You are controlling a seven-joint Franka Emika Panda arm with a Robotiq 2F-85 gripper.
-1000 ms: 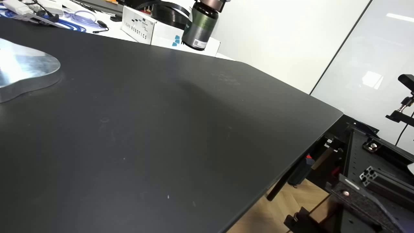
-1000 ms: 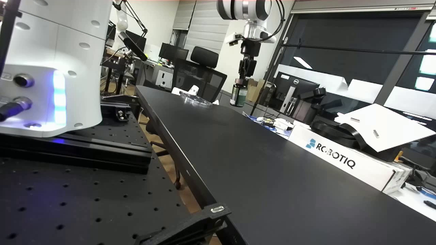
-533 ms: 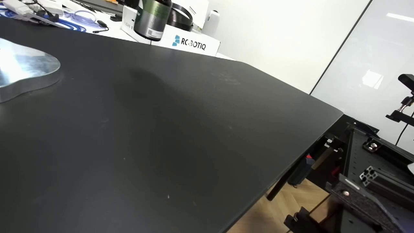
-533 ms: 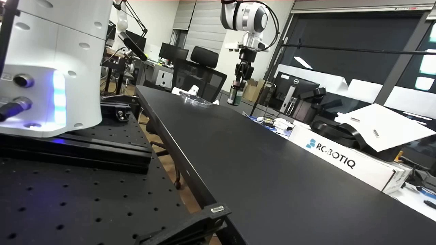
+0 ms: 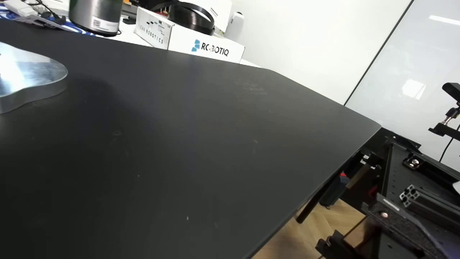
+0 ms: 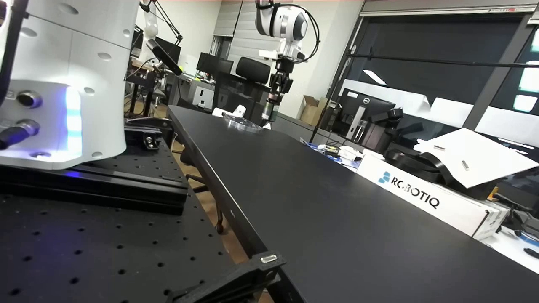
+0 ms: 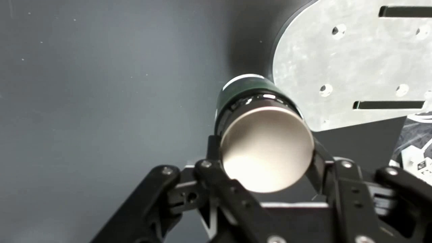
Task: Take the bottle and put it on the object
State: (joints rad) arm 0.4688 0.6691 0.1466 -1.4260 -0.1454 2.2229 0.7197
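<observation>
The bottle [image 5: 95, 16] is a dark grey cylinder with a pale label patch; its upper part is cut off in this exterior view. It hangs in the air in an exterior view [image 6: 270, 111], slightly tilted. My gripper [image 6: 276, 94] is shut on its cap end. In the wrist view the gripper [image 7: 266, 153] holds the round, shiny brownish cap of the bottle [image 7: 268, 148] between both fingers. The object [image 5: 34, 73] is a flat, thick silver plate on the table, also in an exterior view [image 6: 243, 123]. In the wrist view the plate [image 7: 368, 60] lies right of the bottle, partly behind it.
The black table [image 5: 201, 144] carries the plate near one end. A white Robotiq box [image 6: 412, 189] stands along the table's long side. Cables and small white parts [image 5: 25, 10] lie beyond the table edge. A chair [image 6: 252, 80] stands behind the plate end.
The gripper has carried the bottle toward the plate, leftwards in both exterior views. The bottle looks larger and nearer in an exterior view. The plate and the box have not moved.
</observation>
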